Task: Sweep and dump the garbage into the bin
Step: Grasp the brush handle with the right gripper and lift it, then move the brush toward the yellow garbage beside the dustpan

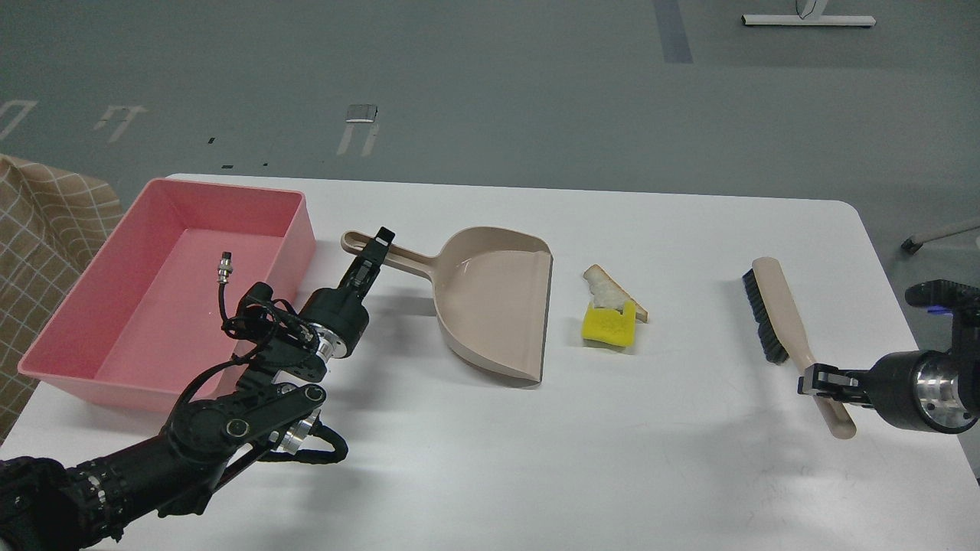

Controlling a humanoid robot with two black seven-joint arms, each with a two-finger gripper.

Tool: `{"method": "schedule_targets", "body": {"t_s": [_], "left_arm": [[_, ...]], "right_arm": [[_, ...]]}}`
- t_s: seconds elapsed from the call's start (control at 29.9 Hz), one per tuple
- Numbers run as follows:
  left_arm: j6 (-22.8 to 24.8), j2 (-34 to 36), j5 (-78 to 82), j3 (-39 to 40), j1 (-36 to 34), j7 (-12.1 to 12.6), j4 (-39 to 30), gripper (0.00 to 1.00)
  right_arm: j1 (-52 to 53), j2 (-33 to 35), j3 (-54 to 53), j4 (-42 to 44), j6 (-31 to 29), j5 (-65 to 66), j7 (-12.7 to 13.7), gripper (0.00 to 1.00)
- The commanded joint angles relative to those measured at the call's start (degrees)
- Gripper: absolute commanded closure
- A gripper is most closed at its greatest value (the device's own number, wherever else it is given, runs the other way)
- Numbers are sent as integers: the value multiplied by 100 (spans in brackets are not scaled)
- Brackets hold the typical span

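Observation:
The garbage lies mid-table: a yellow sponge block (609, 326) with a white bread wedge (610, 290) leaning on its far side. The beige dustpan (494, 302) lies just left of them, its open edge facing them. My left gripper (374, 254) is shut on the dustpan's long handle (398, 259). The pink bin (80, 360) stands at the left, beside my left arm. A beige brush with black bristles (769, 314) lies at the right. My right gripper (818, 380) sits at the brush's handle, fingers on both sides of it; how tightly they close is unclear.
A small metal plug on a black cable (227, 268) sticks up from my left arm in front of the bin. A checked cloth (38, 229) lies off the table's left edge. The table's right edge runs close behind my right arm.

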State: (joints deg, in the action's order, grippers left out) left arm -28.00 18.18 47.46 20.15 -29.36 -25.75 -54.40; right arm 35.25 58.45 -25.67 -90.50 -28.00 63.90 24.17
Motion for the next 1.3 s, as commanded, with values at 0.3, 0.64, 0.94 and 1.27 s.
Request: {"method": "schedule_targets", "body": {"t_s": [0.3,0.64,0.94,1.27], "left_arm": [[0,45,0,6,-17,18,0,100],[0,81,0,-2,-17,18,0,100],[0,98,0,6,-17,18,0,100],[0,151,9,-2,-17,18,0,100]], "right_arm": [[96,0,-26,-2,0,-9,-105,100],[500,-246,-342,-134,0,-367,-114,100],[536,-255,-351,-152,0,-765,-114,100],[413,-466,-272,-152,0,-765,-105,100]]}}
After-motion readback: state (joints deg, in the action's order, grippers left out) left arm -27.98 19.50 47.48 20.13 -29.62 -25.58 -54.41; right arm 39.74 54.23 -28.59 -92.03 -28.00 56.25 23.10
